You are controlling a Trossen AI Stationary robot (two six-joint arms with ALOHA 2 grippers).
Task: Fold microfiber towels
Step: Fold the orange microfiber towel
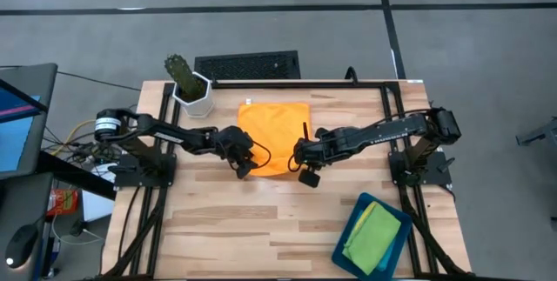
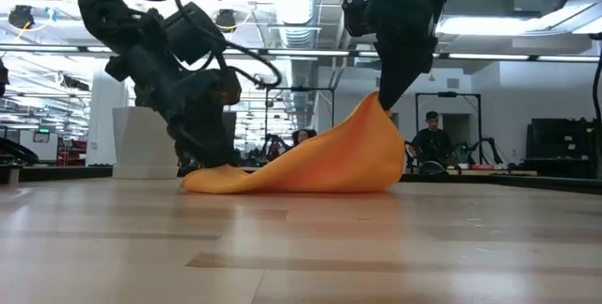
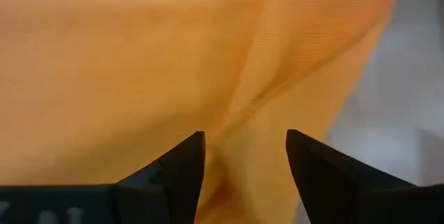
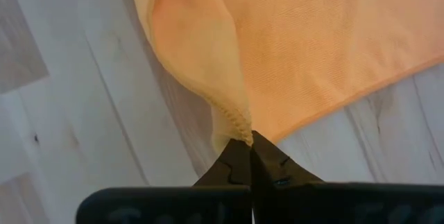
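orange microfiber towel is lain at centre frame on the bench, one corner lifted, pinched in the right gripper; left gripper jaws are spread. a fold-over is judged next.

Plain orange towel, green and yellow towels in teal tray, pale wood table

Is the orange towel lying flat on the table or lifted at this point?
Partly lifted. The right gripper, shut on a corner of the orange towel, holds it peaked above the table; the rest lies on the wood.
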